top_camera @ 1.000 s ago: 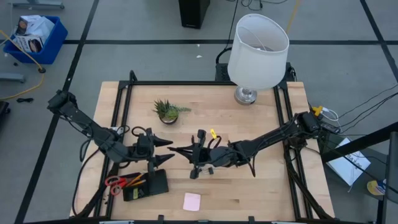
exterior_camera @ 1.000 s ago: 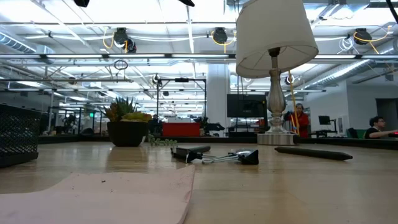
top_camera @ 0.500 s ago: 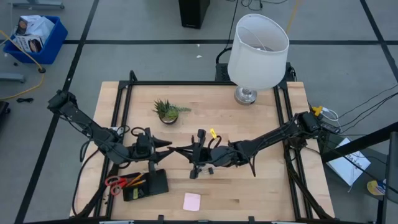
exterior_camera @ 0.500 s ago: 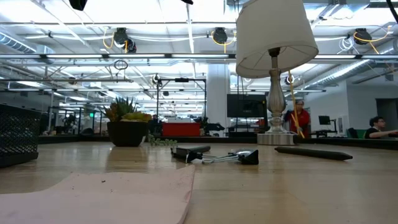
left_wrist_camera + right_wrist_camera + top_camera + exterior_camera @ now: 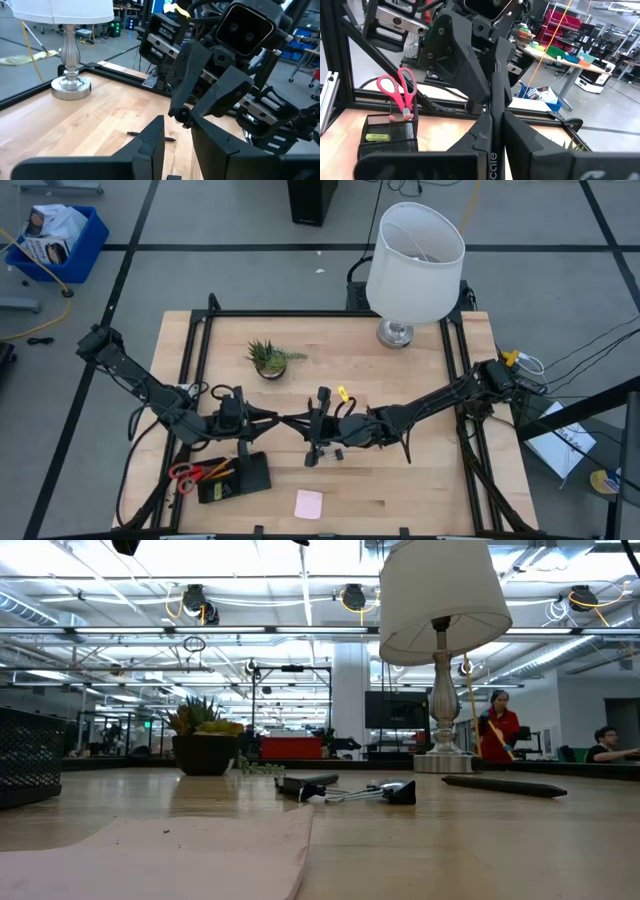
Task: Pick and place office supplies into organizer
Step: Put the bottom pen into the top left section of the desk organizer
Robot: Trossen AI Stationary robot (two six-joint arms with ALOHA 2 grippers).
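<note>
While the left end effector [image 5: 272, 420] has been narrowed from a wide spread to a slim gap, it has been kept tip to tip with the right end effector [image 5: 300, 423] at mid-surface, so a handover is judged under way. The left fingers [image 5: 150, 139] are not yet pressed together, the right ones are, and a black pen is pinched between them. The organizer [image 5: 250, 478] lies just beside the left end effector, with the scissors [image 5: 190, 473] already in it

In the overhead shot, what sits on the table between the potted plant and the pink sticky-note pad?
The two grippers: left gripper and right gripper meet tip to tip there, between plant and pink pad; a small black binder clip lies there too.
</note>
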